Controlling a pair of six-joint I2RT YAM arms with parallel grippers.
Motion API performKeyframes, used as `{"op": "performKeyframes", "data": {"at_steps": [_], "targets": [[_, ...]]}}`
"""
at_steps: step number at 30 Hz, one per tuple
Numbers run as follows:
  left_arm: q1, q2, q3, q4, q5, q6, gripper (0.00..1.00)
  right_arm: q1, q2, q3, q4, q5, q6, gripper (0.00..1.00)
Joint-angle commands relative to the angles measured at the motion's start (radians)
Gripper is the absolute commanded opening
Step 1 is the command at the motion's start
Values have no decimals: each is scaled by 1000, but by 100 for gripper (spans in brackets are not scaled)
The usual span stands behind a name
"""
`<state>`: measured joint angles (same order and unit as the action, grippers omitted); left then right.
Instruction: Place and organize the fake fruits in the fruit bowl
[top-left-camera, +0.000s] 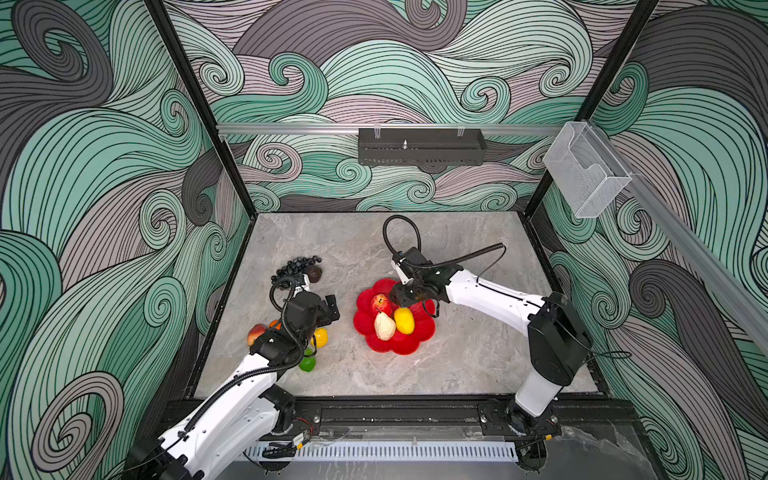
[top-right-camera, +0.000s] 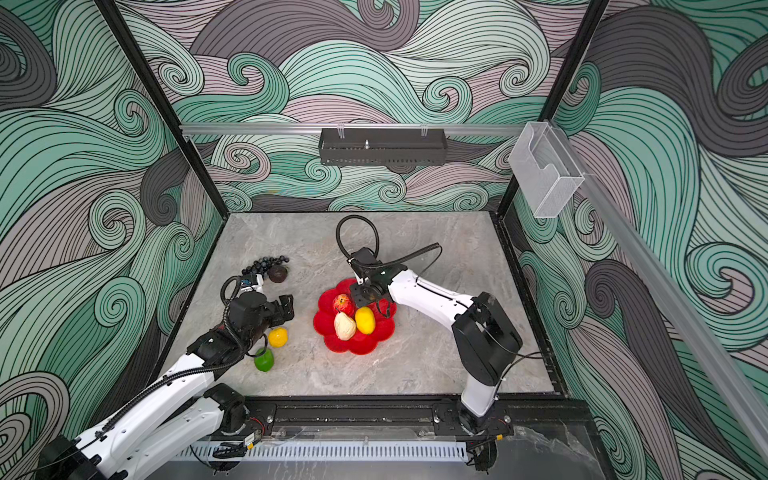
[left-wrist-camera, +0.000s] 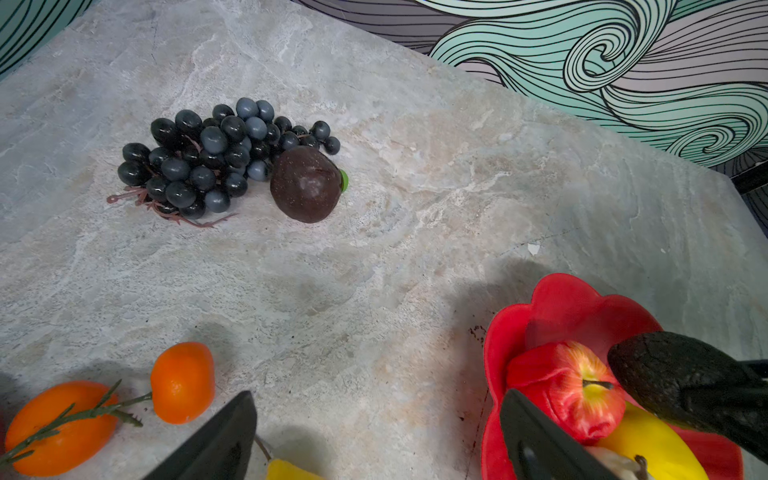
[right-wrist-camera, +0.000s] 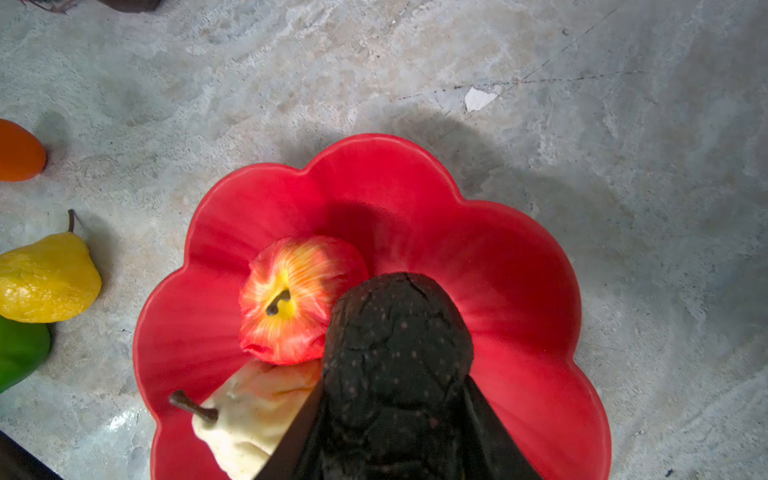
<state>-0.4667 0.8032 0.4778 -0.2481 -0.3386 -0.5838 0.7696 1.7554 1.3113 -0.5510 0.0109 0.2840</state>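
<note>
The red scalloped fruit bowl holds a red apple, a beige pear and a yellow lemon. My right gripper hangs over the bowl's far side, shut on a black crackled avocado. My left gripper stands open and empty over bare table, left of the bowl. On the table lie a grape bunch, a dark brown round fruit, two stemmed oranges, a yellow fruit and a green lime.
A reddish fruit lies by the left wall, partly behind my left arm. A black tray hangs on the back rail and a silver-white mesh basket on the right rail. Patterned walls close in the marble table.
</note>
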Motion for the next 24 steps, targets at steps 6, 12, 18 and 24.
{"op": "performKeyframes", "data": {"at_steps": [6, 12, 18, 24], "targets": [[7, 3, 16, -11, -25, -7, 93, -24, 61, 87, -100, -13, -8, 40], [7, 19, 22, -10, -17, -10, 93, -25, 98, 118, -127, -29, -7, 41], [8, 22, 24, -14, -17, -10, 94, -22, 125, 132, -132, -30, -7, 41], [8, 24, 24, -13, -20, -9, 94, -23, 148, 141, -138, -39, -5, 43]]}}
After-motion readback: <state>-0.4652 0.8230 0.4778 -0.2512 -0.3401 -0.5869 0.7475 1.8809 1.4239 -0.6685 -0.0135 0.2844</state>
